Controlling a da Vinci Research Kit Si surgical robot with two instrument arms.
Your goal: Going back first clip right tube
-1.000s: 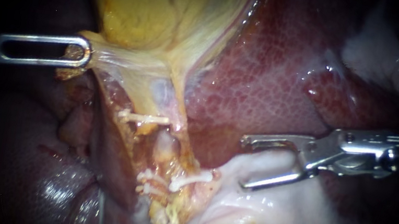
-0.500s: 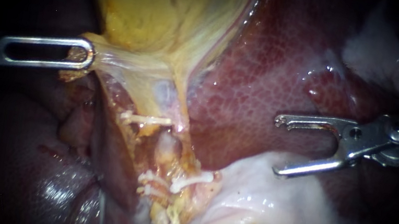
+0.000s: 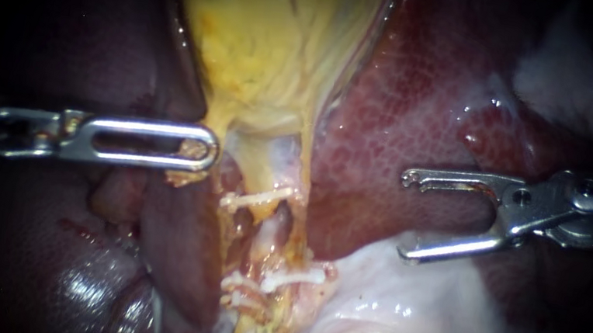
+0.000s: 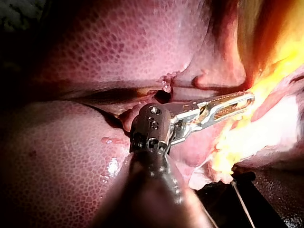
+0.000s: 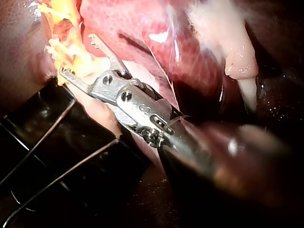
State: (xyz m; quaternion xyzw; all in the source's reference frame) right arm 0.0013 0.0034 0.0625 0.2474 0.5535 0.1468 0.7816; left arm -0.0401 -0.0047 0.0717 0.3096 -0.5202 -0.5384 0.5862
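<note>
Two instruments show, and much around them is lost in shadow. The left instrument (image 3: 198, 151) comes in over the dark side of the liver (image 3: 418, 90). Its shaft fades into blackness, so only the slotted jaws are clear. They lie together and pinch a shred of yellow tissue at the lower edge of the gallbladder (image 3: 276, 38). How much they hold is hidden behind the upper jaw. In the left wrist view the left instrument (image 4: 249, 99) is likewise clamped, its tips buried in glare-washed gallbladder (image 4: 270, 57) tissue.

The right instrument (image 3: 404, 214) has its jaws spread wide and empty. The upper jaw is over the liver and the lower one is at the edge of a white flap (image 3: 430, 320), well apart from every clip. In the right wrist view the right instrument (image 5: 76, 54) has a blurred shaft, and the stamped marks on its joint are too small to make out.

Below the gallbladder's lower edge a pale tube (image 3: 272, 235) runs down through ragged tissue. An upper clip (image 3: 254, 200) lies across just above it. A lower clip (image 3: 293, 277) sits at its far end, on the side toward the right instrument, beside the white flap's edge. A cluster of clips (image 3: 237, 291) lies just beside the lower clip, toward the left instrument. What that cluster is fixed on cannot be told.
</note>
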